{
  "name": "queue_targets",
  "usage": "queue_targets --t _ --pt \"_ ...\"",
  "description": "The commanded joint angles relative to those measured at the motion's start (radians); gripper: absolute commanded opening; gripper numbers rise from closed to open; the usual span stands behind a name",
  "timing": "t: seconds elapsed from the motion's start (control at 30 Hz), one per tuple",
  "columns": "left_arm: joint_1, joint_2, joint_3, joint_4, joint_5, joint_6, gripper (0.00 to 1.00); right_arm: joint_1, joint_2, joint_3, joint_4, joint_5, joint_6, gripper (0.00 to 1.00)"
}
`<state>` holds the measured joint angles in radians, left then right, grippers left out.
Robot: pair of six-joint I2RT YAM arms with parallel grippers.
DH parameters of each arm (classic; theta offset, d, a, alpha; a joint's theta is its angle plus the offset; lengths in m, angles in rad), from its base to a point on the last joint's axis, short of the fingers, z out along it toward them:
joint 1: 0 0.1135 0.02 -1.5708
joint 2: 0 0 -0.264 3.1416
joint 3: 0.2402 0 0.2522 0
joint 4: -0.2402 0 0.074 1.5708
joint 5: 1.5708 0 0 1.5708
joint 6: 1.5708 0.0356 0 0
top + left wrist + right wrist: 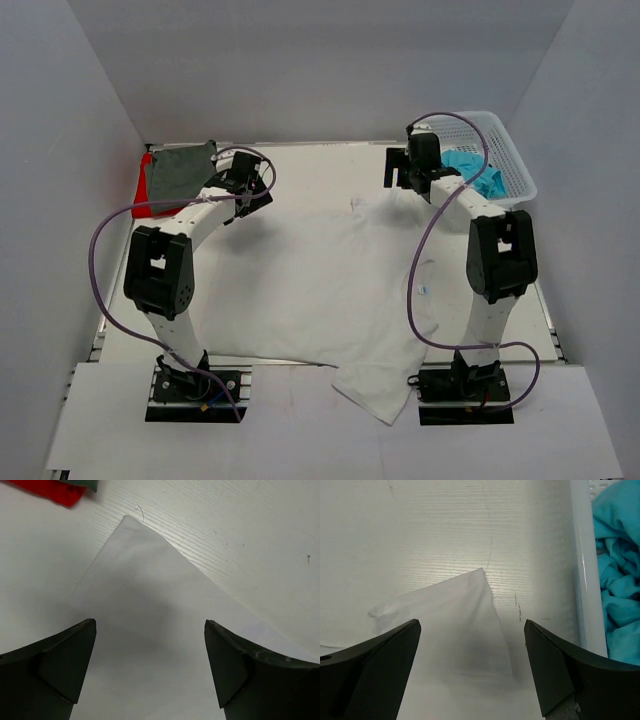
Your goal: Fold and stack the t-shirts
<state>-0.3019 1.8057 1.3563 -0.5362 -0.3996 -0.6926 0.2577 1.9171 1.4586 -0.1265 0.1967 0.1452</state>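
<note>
Plainly, the white t-shirt (320, 280) is the one being worked: it lies spread flat across the middle of the table (320, 160), with one part drooping over the near edge. Its two far corners look like the targets. The left gripper (149, 625) hangs over the shirt's far-left corner, jaws spread wide and holding nothing. The right gripper (472, 622) hangs over the far-right corner, likewise spread and empty.

To pinch well, I judge each gripper should come straight down with a finger on either side of the cloth tip and catch only the shirt's own layers (not scrape the tabletop). Both should close together so the far edge lifts evenly, since an uneven lift would likely skew the fold. The right side needs extra care, as the basket (520, 185) wall sits just beside that corner.

At the table's far-left corner the grey-green t-shirt (180, 172) rests folded on the red t-shirt (148, 205). The turquoise t-shirt (478, 172) lies crumpled in the basket at the far-right corner.
</note>
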Motion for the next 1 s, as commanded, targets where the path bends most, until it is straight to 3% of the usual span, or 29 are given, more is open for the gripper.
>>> queue_targets --t 0.0,0.13,0.23,0.4,0.6,0.73,0.97 --pt "0.007 -0.039 0.053 -0.047 0.005 0.005 0.99 0.009 -0.056 0.065 -0.010 -0.038 -0.030 0.90" --pt "0.007 -0.077 -0.014 0.007 0.060 0.036 0.99 0.028 -0.151 0.022 -0.047 -0.075 -0.024 0.90" --pt "-0.016 -0.077 -0.049 0.045 0.113 0.073 0.99 0.041 -0.196 -0.003 -0.169 -0.068 0.077 0.90" --pt "-0.016 0.009 -0.040 -0.022 0.149 0.085 0.99 0.058 -0.306 -0.295 -0.226 -0.054 0.203 0.90" --pt "-0.006 0.098 -0.019 -0.044 0.134 0.074 0.99 0.064 -0.296 -0.429 -0.226 -0.038 0.237 0.90" --pt "0.003 0.168 -0.010 -0.044 0.143 0.059 0.99 0.060 -0.242 -0.405 -0.206 -0.046 0.217 0.90" --pt "0.003 0.311 0.161 -0.123 0.143 0.050 0.99 0.048 0.023 -0.190 -0.239 0.010 0.208 0.90"
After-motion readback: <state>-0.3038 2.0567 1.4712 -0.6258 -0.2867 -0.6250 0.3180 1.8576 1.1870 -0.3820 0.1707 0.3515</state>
